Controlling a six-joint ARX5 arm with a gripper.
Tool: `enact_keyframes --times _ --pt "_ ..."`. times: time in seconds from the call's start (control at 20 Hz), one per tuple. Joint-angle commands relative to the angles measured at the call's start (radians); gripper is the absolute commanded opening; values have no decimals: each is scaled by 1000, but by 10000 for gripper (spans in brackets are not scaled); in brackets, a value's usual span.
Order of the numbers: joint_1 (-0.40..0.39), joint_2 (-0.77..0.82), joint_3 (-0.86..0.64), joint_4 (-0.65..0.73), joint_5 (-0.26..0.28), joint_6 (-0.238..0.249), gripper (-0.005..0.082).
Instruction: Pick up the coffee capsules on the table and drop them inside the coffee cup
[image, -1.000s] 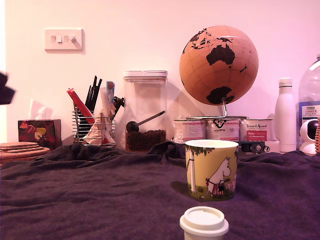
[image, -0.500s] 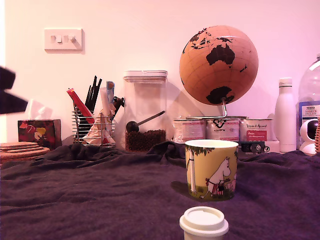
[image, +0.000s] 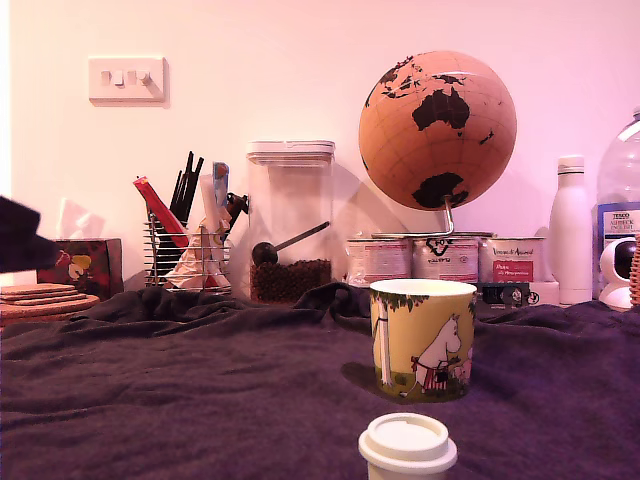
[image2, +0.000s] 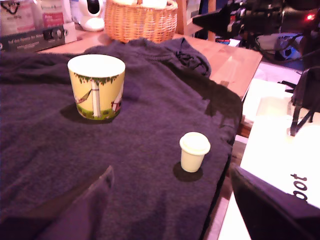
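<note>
A white coffee capsule (image: 408, 445) stands upright on the dark cloth of the table (image: 200, 400), rimmed flat top up, at the bottom edge of the exterior view and a little toward that view's left of the coffee cup (image: 422, 340). The cup stands upright behind it, well apart from it, empty as far as the wrist view shows. In the wrist view the capsule (image2: 193, 151) sits near the cloth's edge, with bare cloth (image2: 150, 125) between it and the cup (image2: 96, 86). The gripper (image2: 170, 210) shows there only as two dark blurred fingers (image2: 85, 210) at the frame's lower edge, spread wide apart and holding nothing, well short of the capsule. In the exterior view a dark part of the arm (image: 22, 236) pokes in at the left edge. Behind the cup stand a globe (image: 437, 130), a clear jar (image: 291, 222), three tins (image: 445, 258) and a white bottle (image: 570, 230).
</note>
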Motion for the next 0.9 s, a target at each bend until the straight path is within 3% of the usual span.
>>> enact_keyframes --times 0.0,0.3,0.85 --pt "-3 22 -19 18 -5 5 677" --pt "-48 191 -19 123 -10 5 677" --pt "-115 616 -18 442 -76 24 676"
